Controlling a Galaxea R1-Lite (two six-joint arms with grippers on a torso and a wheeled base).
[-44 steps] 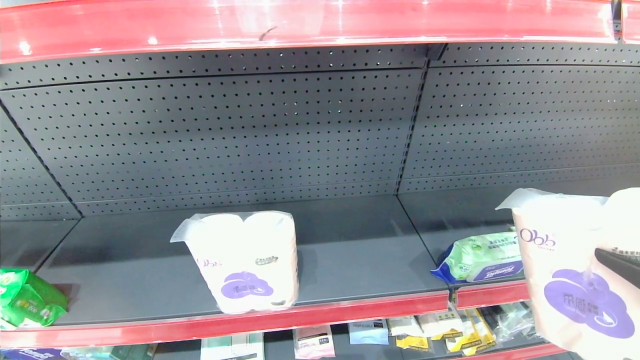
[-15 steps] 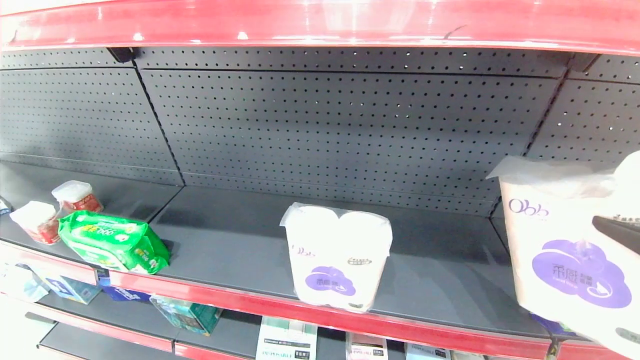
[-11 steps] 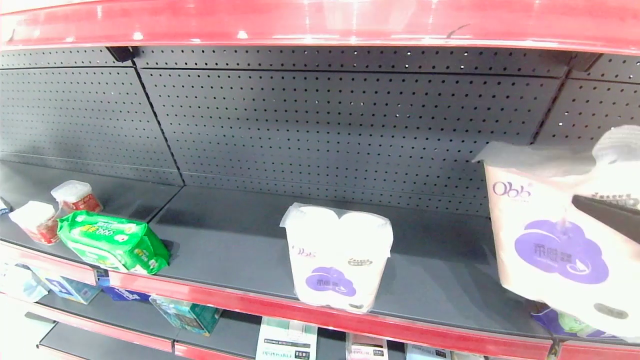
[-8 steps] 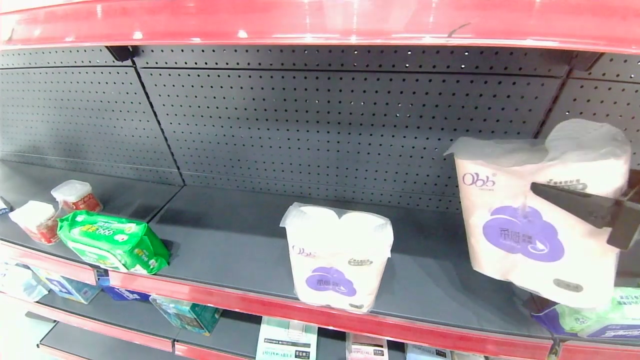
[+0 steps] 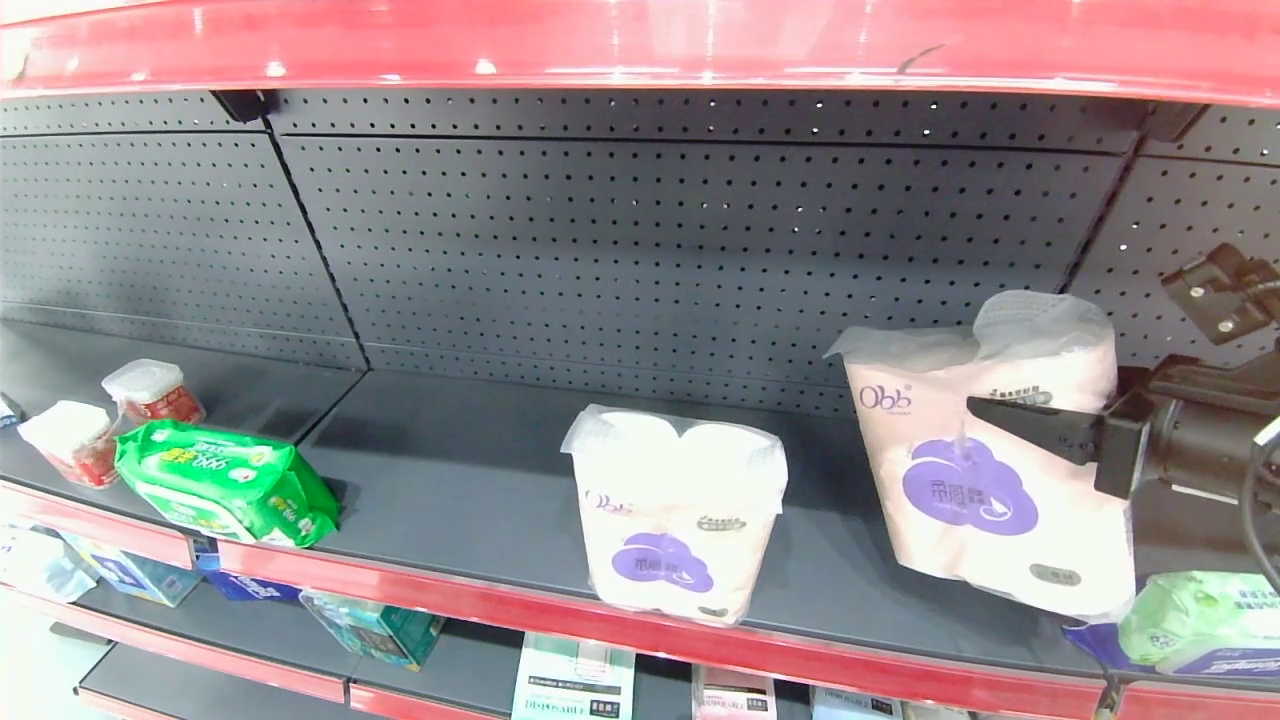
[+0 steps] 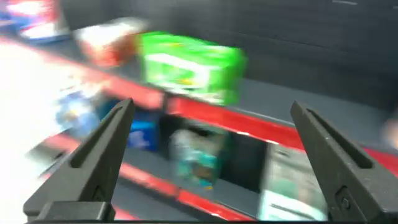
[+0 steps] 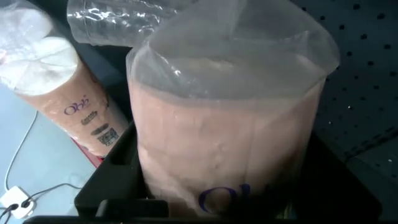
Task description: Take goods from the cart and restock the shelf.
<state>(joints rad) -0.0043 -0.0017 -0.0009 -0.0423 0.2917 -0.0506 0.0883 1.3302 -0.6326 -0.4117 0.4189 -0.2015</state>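
A white toilet-paper pack with a purple label [image 5: 675, 520] stands upright at the front of the dark shelf [image 5: 460, 480]. To its right, a second identical pack [image 5: 985, 480] leans tilted just over the shelf floor, and my right gripper [image 5: 1020, 420] is shut on it. One black finger [image 5: 1035, 428] crosses its front. In the right wrist view the held pack [image 7: 227, 118] sits between the dark jaws of the right gripper [image 7: 224, 193], with the standing pack [image 7: 50, 87] beyond. My left gripper [image 6: 211, 168] is open and empty, low by the shelf's red front edge [image 6: 205, 112].
A green wipes pack [image 5: 225, 483] and two small red-labelled tubs [image 5: 150, 390] sit at the shelf's left end. A green-and-blue wipes pack [image 5: 1190, 620] lies at the right, close below the held pack. Lower shelves hold boxes. Bare shelf floor lies between the green pack and the standing pack.
The head view turned early on. In the last second my right gripper carried the pack up, leftward and into the shelf, then lowered it beside the standing pack.
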